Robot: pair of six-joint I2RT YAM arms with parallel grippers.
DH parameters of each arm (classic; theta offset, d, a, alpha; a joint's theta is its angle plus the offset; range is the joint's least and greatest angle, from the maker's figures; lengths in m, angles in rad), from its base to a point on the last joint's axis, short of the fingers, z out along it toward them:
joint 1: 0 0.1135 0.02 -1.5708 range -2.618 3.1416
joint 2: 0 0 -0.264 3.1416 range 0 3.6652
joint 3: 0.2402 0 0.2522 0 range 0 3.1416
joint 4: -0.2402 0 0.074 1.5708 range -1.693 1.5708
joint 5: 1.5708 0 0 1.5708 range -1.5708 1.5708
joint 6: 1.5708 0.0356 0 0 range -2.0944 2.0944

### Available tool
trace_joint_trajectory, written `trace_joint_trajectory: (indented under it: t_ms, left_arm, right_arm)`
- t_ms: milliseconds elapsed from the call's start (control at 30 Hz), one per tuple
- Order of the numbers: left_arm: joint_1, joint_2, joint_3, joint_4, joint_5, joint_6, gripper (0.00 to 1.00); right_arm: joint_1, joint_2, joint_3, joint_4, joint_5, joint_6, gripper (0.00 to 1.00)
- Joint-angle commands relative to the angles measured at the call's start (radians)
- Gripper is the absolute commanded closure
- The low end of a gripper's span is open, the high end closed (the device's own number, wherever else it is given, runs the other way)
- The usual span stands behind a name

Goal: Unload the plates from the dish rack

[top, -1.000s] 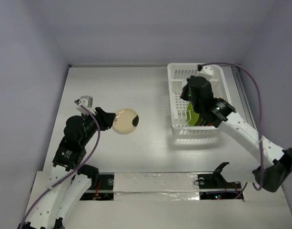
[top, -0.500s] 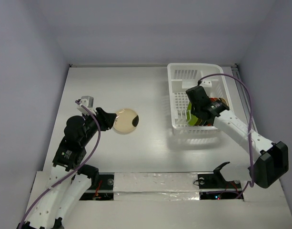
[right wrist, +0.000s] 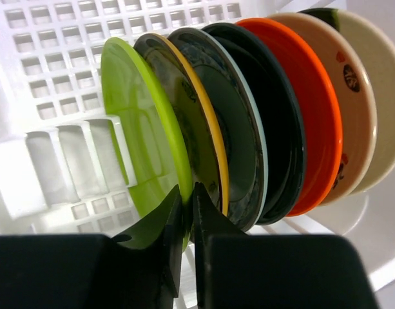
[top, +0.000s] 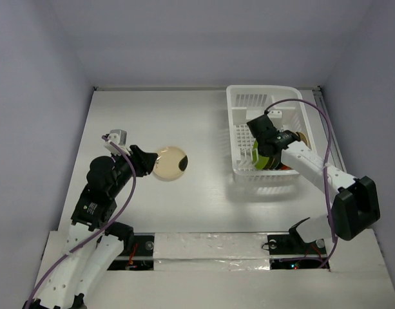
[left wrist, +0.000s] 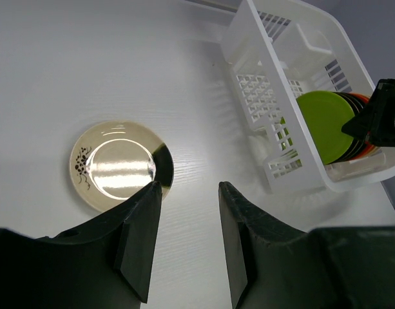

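Status: early stage. One cream plate (top: 171,162) lies flat on the table (top: 152,116), well apart from the dish rack (top: 237,132). It is the only plate seen unloaded.

Rack contents: the remaining plates stand on edge in a close row at the near end of the rack. The green plate (right wrist: 136,129) is at the front. Behind it stand a dark plate with a yellow rim (right wrist: 191,122), a dark plate with a pale rim (right wrist: 239,148), a black plate (right wrist: 284,129), an orange plate (right wrist: 323,116) and a patterned cream plate (right wrist: 361,109). A further pale plate shows at the far end, partly out of view.

Right gripper (right wrist: 187,193): inside the rack, at the lower edge of the green plate. The jaws stand very narrow and appear pinched on that plate's rim. The plate is upright in its slot and not yet lifted.

Left gripper (left wrist: 187,187): above the table just beside the cream plate, jaws wide, holding nothing.

Assessment: the green plate looks to be the step in hand. At least six plates remain after it, so most of the job is outstanding.
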Motion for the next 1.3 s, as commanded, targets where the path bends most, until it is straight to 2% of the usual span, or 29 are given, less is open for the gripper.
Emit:
trace_joint_trajectory:
  t_ms: [0,333,533,833,900,1000,1100,1200,1233,1267]
  left_arm:
    - [-0.003,-0.002,0.022,0.038,0.011,0.002,0.62]
    - [-0.003,-0.01,0.019,0.041,0.018,0.002,0.62]
    - [-0.003,-0.017,0.019,0.041,0.018,0.002,0.62]
    - [-0.003,-0.014,0.018,0.044,0.021,0.002,0.62]
    - [-0.003,-0.014,0.018,0.044,0.021,0.002,0.62]
    - [-0.003,-0.013,0.018,0.044,0.023,0.002,0.62]
    - [-0.003,-0.011,0.016,0.048,0.021,0.002,0.63]
    - [-0.003,-0.01,0.016,0.046,0.018,0.002,0.72]
    - [-0.003,-0.008,0.016,0.046,0.015,0.002,0.82]
    - [-0.003,-0.008,0.016,0.046,0.012,0.002,0.88]
  right_arm:
    - [-0.006,0.012,0.075,-0.022,0.064,-0.012,0.91]
    - [-0.006,0.003,0.206,-0.105,0.075,-0.083,1.0]
    - [0.024,0.039,0.255,-0.155,0.128,-0.078,1.0]
    - [0.044,-0.037,0.362,-0.182,0.164,-0.08,1.0]
    - [0.079,-0.098,0.402,-0.146,0.135,-0.098,1.0]
    - [0.119,-0.155,0.396,-0.024,-0.006,-0.112,1.0]
    - [0.191,-0.139,0.373,0.102,-0.164,-0.081,1.0]
    - [0.265,-0.047,0.358,0.244,-0.318,-0.025,1.0]
    - [0.277,0.01,0.352,0.284,-0.364,-0.009,1.0]
    - [0.296,0.042,0.353,0.358,-0.448,0.024,1.0]
